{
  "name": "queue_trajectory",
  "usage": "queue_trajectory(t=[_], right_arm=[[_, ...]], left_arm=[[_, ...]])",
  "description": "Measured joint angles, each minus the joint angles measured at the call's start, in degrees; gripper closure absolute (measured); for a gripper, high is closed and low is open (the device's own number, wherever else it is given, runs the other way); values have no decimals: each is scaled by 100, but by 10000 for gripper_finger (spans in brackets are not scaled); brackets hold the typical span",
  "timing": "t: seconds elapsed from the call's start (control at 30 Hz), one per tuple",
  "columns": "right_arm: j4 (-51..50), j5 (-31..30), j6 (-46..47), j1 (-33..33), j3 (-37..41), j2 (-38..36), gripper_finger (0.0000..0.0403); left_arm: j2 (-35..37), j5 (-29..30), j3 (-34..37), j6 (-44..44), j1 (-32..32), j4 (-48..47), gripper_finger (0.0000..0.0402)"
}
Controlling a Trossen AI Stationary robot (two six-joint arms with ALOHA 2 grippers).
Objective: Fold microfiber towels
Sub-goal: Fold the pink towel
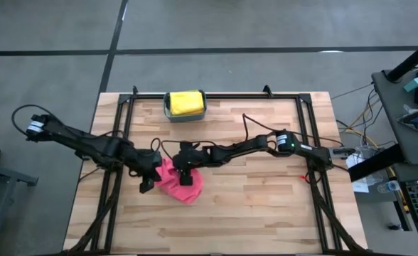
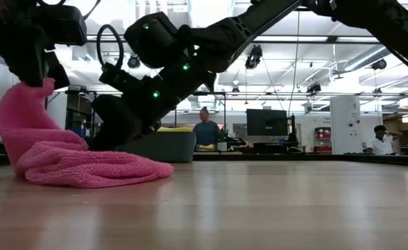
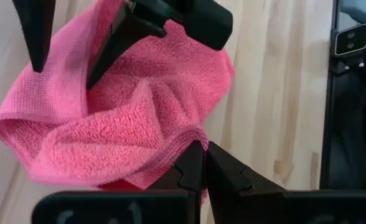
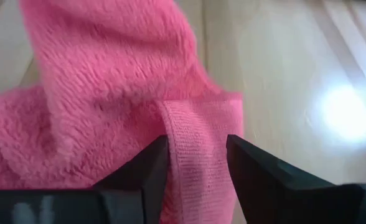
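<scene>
A pink microfiber towel (image 1: 183, 186) lies bunched on the wooden table (image 1: 266, 213) left of centre. One part of it is raised and the rest is heaped on the boards (image 2: 86, 170). My left gripper (image 3: 205, 158) is shut on the raised part at the towel's left side (image 1: 154, 178). My right gripper (image 4: 195, 168) reaches in from the right (image 1: 186, 175) and is open. Its fingers stand on either side of a hemmed edge of the towel (image 4: 195, 134). I cannot tell whether they touch it. A yellow towel (image 1: 185, 102) lies in the teal bin (image 1: 168, 110) at the far edge. My left gripper pinches a rolled edge of the pink towel (image 3: 186, 138) between its two shut fingers, coming slanting down from the table's left. The held part stands lifted (image 2: 34, 94), and the cloth drapes slack from it down to the heap on the table.
Black frame rails (image 1: 124, 135) run along the table's left, right and far sides. Bare boards stretch to the near edge and to the right of the towel (image 1: 266, 192). Beyond the table, people and monitors (image 2: 266, 125) show in the room.
</scene>
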State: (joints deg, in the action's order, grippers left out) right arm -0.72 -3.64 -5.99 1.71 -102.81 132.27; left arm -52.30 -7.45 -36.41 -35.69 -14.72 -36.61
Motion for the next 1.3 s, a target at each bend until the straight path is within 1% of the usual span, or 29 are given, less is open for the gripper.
queue_trajectory(t=[0.17, 0.23, 0.33, 0.43, 0.47, 0.57, 0.7, 0.83, 0.93, 1.0, 1.1, 1.23, 1.3], right_arm=[[-162, 13, -125, -48, -144, 2, 271], [-373, 9, -172, -90, -230, 2, 285], [-605, 13, -228, -173, -278, 17, 320], [-653, 92, -302, -253, -162, 30, 372], [-646, 100, -316, -274, -125, 36, 383], [-627, 105, -351, -304, -52, 37, 392], [-679, 61, -458, -297, 36, -97, 394], [-936, -30, -706, -272, 183, -618, 394], [-1386, -422, -935, -264, 321, -1123, 394], [-1629, -564, -1078, -274, 486, -1471, 394], [-1726, -593, -1193, -283, 831, -2112, 394], [-1802, -754, -1209, -270, 1340, -3165, 394], [-1891, -863, -1158, -272, 1608, -3651, 394]], left_arm=[[117, -2, 3, -136, -44, -260, 402], [140, -2, 3, -148, -46, -332, 401], [154, -2, 3, -148, -48, -308, 401], [139, 3, -4, -140, -48, -296, 401], [141, 7, -4, -130, -50, -298, 401], [121, 108, -4, -126, -48, -296, 401], [134, 380, -8, -119, -48, -293, 402], [227, 630, -8, -130, -48, -300, 402], [340, 693, -108, -131, -46, -309, 402], [460, 935, -227, -47, -48, -299, 401], [662, 1434, -438, 331, -46, -299, 402], [984, 2039, -791, 993, -46, -283, 402], [1135, 2211, -967, 1220, -47, -293, 401]])
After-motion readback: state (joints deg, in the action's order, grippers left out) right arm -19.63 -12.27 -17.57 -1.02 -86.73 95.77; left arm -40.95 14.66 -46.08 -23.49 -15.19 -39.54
